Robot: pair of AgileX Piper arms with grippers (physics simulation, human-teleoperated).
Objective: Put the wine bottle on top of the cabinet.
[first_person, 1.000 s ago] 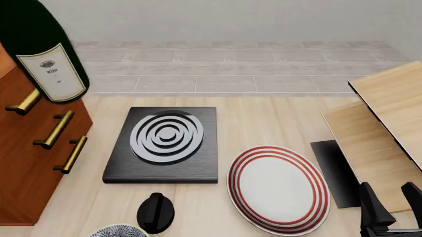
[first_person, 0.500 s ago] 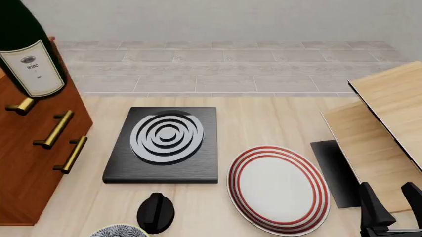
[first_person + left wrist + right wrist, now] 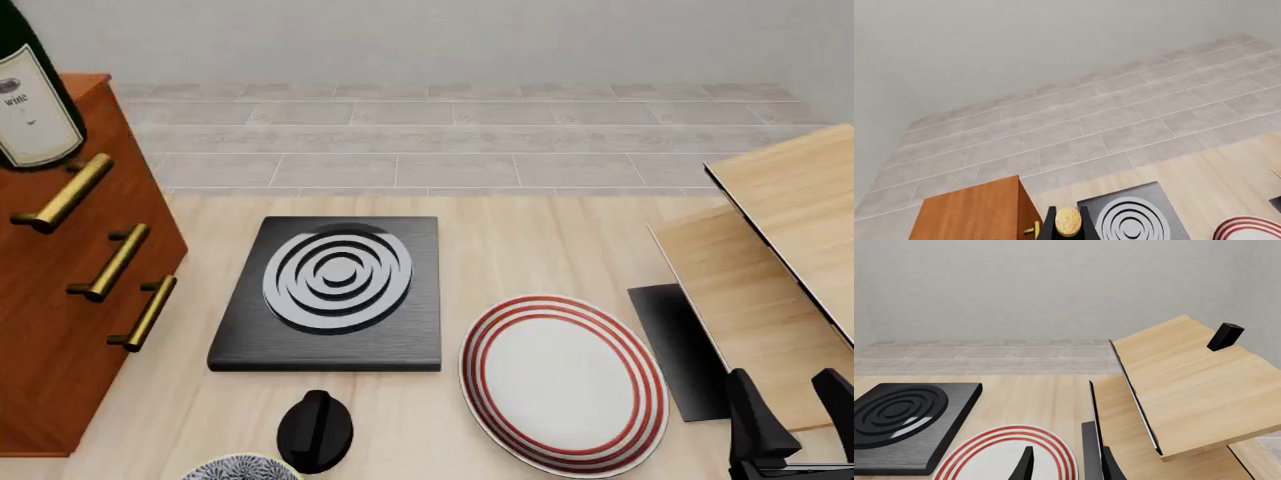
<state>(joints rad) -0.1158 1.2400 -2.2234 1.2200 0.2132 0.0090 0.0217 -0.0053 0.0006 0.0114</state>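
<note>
The wine bottle [image 3: 27, 95], dark green with a white label, stands upright at the far left edge of the front view, in front of the drawers of the reddish-brown cabinet [image 3: 67, 300]. Its base does not touch the cabinet top. In the left wrist view its tan cork [image 3: 1068, 221] sits between the black fingers [image 3: 1049, 226] of my left gripper [image 3: 1068, 227], which is shut on the bottle's neck, with the cabinet [image 3: 971, 212] beside it. My right gripper [image 3: 794, 412] rests low at the front right, open and holding nothing; it also shows in its own wrist view [image 3: 1064, 467].
A black burner plate with silver rings [image 3: 334, 285] lies in the middle. A red-striped plate [image 3: 563, 380] lies in front of it, to the right. A black knob [image 3: 316, 430] and a bowl rim [image 3: 240, 468] are at the front. Pale boards [image 3: 787, 230] stand at the right.
The wine bottle has moved left and away from the camera, but is still in front of the cabinet's drawers. The right gripper has stayed still.
</note>
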